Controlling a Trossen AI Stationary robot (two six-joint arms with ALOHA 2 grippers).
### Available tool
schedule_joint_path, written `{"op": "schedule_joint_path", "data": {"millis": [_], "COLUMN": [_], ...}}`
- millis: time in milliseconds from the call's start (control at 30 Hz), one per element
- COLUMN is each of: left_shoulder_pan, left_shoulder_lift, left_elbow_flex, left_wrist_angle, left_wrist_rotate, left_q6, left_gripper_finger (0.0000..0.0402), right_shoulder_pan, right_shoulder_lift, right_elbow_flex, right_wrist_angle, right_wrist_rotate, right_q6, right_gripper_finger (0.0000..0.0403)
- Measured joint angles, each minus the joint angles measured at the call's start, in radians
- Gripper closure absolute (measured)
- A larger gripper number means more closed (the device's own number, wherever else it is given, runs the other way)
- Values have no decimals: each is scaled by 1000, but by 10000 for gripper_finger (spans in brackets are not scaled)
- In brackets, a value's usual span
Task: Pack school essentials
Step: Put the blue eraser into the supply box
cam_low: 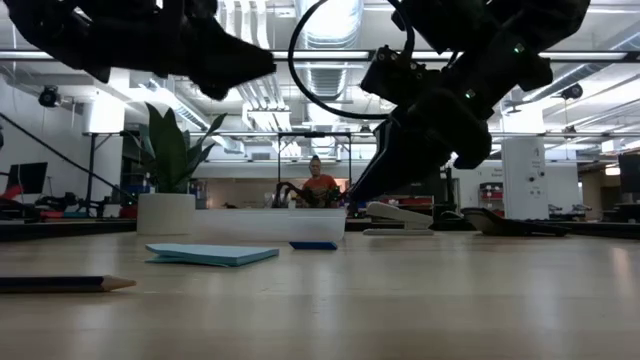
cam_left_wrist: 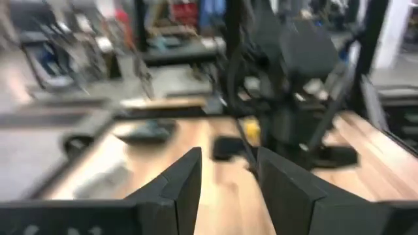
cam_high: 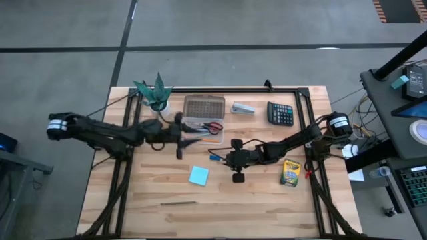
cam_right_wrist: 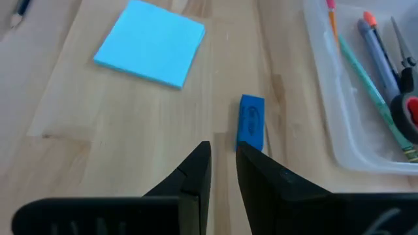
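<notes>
A: Left wrist view is smeared. Yellow thing (cam_left_wrist: 249,128) and the dark lump (cam_left_wrist: 226,147) beside it can't be named.

B: Clear box (cam_right_wrist: 366,98) cut off by the right wrist picture's edge, so scissors (cam_right_wrist: 406,98) only partly show.

A: Low view, both arms run off the top. Pencil (cam_low: 60,284) clipped at the edge.

B: High view, the pens in the box are too small to sort. Person (cam_low: 320,186) in the far room is tiny.
</notes>
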Motion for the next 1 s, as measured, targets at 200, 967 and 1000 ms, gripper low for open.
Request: {"op": "schedule_joint_path", "data": {"millis": [200, 967, 1000], "left_shoulder_pan": [-79, -165, -165], "left_shoulder_lift": [191, 568, 568], "left_elbow_flex": [61, 385, 384], "left_wrist_angle": [-129, -596, -598], "left_wrist_rotate": [2, -170, -181], "left_q6": [-81, -87, -82], "left_gripper_finger": [270, 396, 396], "right_shoulder_pan": [3, 3, 3], "right_shoulder_lift": [0, 92, 102], "right_elbow_flex": [-2, -3, -3], "right_wrist_angle": [1, 108, 126], "right_wrist_rotate": [1, 18, 20], "right_q6": [6, 83, 81], "right_gripper_finger": [339, 339, 339]}}
